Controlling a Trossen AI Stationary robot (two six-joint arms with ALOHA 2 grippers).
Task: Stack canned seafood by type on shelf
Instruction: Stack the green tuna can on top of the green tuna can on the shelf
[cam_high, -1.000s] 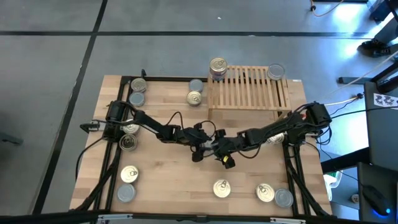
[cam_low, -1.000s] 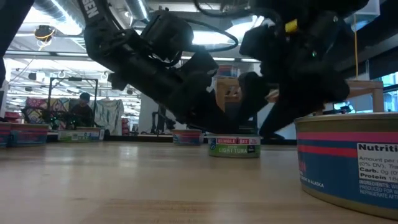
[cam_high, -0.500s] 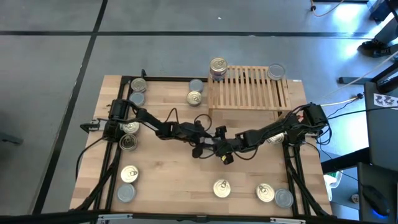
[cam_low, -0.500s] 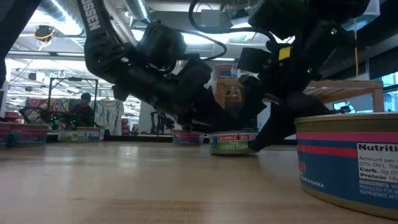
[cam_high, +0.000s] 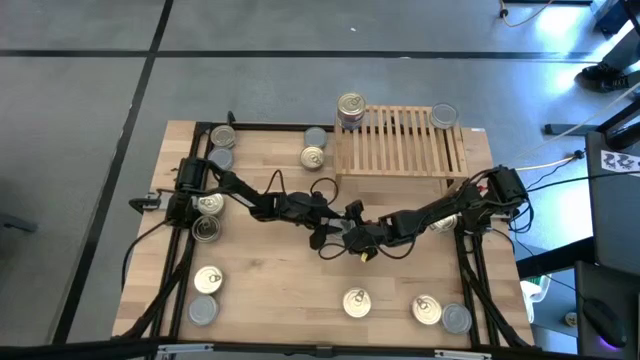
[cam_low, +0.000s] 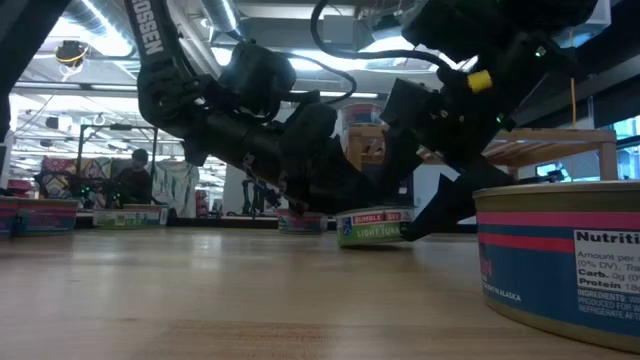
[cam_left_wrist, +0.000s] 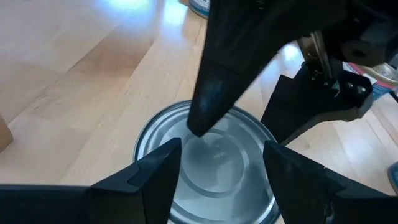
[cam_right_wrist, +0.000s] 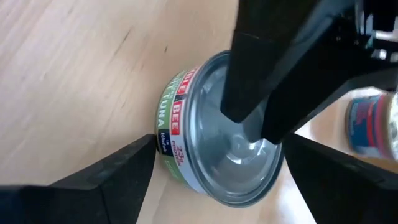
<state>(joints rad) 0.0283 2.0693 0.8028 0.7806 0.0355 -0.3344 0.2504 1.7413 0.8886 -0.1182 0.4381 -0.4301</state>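
Closer now: both spread hands (cam_high: 340, 228) around round silver-topped, green-labelled tin (cam_right_wrist: 214, 146).

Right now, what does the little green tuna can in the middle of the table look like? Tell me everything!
The tuna can is a small, round, flat metal tin with a plain silver top and a green label with a red band. It sits tilted on the wooden table, near the middle. Both robot hands meet at it: the left hand and the right hand each straddle it with fingers spread. Whether any finger touches it is unclear.
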